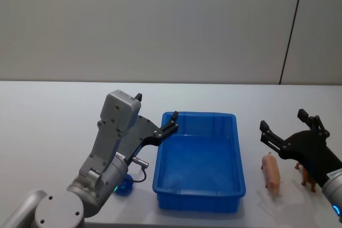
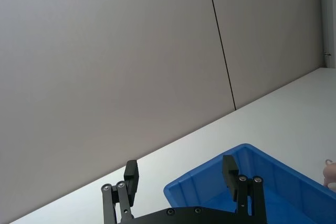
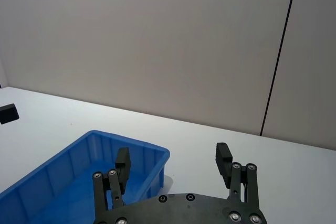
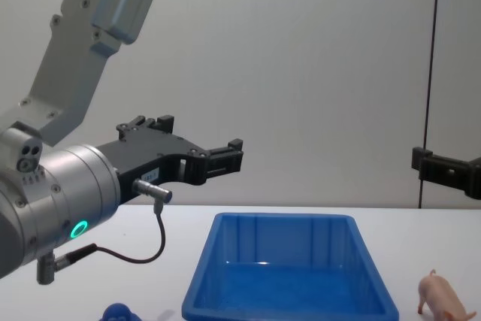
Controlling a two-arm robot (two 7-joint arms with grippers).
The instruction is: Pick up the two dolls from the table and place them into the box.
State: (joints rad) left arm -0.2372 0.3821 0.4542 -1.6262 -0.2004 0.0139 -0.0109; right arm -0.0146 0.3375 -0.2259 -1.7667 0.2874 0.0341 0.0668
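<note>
The pink pig doll (image 1: 271, 172) stands on the white table (image 1: 48, 132), just right of the blue box (image 1: 197, 114). The dark-blue doll (image 1: 124, 187) sits left of the box, partly hidden under my left arm. My left gripper (image 1: 156, 109) hovers open above the box's far left corner, holding nothing. My right gripper (image 1: 283, 121) is open and empty, raised above and slightly beyond the pig. From the chest view the pig (image 4: 443, 297) and blue doll (image 4: 120, 313) lie low, with the box (image 4: 285, 217) between them. The left wrist view shows the box (image 2: 273, 174) beneath the open left gripper (image 2: 180, 171).
A small brown figure (image 1: 305, 177) stands right of the pig, partly covered by my right gripper. The box interior holds nothing. A grey wall with a dark vertical seam (image 1: 293, 28) rises behind the table. The right wrist view shows the box (image 3: 131, 148) to one side.
</note>
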